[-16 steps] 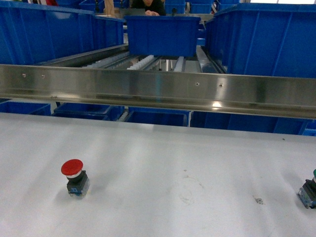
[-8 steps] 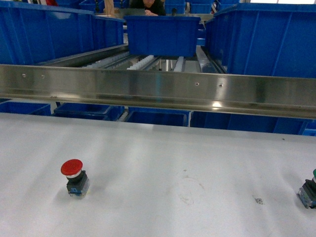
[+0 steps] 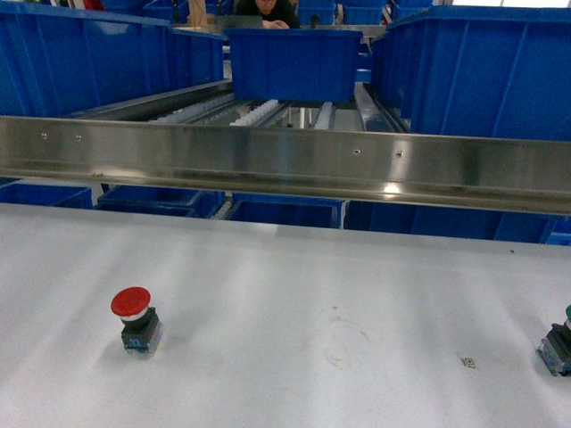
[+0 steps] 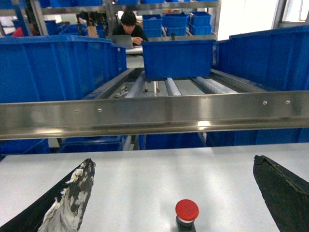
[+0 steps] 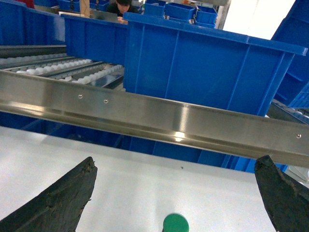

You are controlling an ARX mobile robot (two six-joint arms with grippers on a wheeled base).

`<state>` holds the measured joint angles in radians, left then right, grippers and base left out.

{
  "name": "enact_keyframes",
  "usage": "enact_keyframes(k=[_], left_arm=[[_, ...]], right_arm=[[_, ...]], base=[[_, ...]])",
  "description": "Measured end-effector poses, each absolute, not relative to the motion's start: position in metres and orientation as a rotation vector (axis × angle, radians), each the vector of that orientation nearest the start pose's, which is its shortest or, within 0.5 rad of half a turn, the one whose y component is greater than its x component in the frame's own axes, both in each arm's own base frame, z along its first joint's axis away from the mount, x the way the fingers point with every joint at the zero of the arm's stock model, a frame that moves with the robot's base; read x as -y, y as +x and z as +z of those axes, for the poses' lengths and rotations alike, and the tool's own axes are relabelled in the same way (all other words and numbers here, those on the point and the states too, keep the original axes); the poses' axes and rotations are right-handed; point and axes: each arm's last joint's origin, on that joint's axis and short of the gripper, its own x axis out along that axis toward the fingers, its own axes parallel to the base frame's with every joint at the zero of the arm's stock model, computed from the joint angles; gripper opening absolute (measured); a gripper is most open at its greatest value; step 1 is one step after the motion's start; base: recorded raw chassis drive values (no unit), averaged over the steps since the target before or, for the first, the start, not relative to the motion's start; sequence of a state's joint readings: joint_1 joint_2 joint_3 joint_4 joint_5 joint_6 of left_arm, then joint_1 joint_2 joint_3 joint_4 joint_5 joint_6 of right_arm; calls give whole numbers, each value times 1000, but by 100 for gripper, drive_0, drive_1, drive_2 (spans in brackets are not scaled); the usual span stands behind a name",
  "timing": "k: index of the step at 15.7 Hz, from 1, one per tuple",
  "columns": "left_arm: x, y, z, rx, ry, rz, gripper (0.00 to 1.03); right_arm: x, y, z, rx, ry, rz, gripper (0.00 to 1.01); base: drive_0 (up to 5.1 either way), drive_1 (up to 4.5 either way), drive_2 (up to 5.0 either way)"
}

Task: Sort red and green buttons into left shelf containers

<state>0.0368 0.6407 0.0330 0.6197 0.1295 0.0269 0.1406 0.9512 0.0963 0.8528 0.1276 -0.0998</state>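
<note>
1. Head view, setting: a white table (image 3: 294,294) fronted a steel rail (image 3: 285,165), with a roller conveyor (image 3: 259,111) behind it and blue bins ranged beyond. The left shelf containers (image 3: 98,58) stood at upper left, a middle bin (image 3: 294,62) sat on the rollers, and a right bin (image 3: 482,71) stood opposite. A seated person (image 3: 268,11) showed at the far back.

2. Head view, task items: the red button (image 3: 134,316) stood upright at the table's left front; the green button (image 3: 558,343) sat at the right edge, partly cut off by the frame. Against the views half a second and one second earlier, neither button had shifted and no arm had entered. Judged: sorting had not begun; both pieces awaited pickup.

3. Left wrist view: the left gripper (image 4: 181,193) was spread wide, its fingers (image 4: 72,198) well apart, one showing worn whitish padding. The red button (image 4: 187,212) lay between them, untouched and low in frame.

4. Right wrist view: the right gripper (image 5: 176,193) was likewise spread, nothing held. The green button (image 5: 175,223) showed only its cap at the bottom edge, probably slightly blurred.

5. Markings: no brand, label or legible writing was found on bins, rail or buttons.
</note>
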Motion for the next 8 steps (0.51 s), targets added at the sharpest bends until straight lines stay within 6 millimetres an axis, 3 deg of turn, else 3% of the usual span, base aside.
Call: enact_keyframes(k=[1,3,5,6,8], left_arm=[[3,161,178,-5,33,-106,98],[16,216,182,-105,46,-126,98],[30,260,161,-326,65,-151,98],[38,276,155,-396,73,-171,98],[49,293,153,-438,74,-199,98]], right_arm=[[-22,195,174,-30,-107,12,98],[-23,248,147,-315,-147,60,98],[-14,285,127,-486,-164,40,98],[-6,302,123,-542,-167,17,98],[4,313,118,-603,-156,13,98]], base=[[0,0,0],[0,0,0],[0,0,0],[0,0,0],[0,0,0]])
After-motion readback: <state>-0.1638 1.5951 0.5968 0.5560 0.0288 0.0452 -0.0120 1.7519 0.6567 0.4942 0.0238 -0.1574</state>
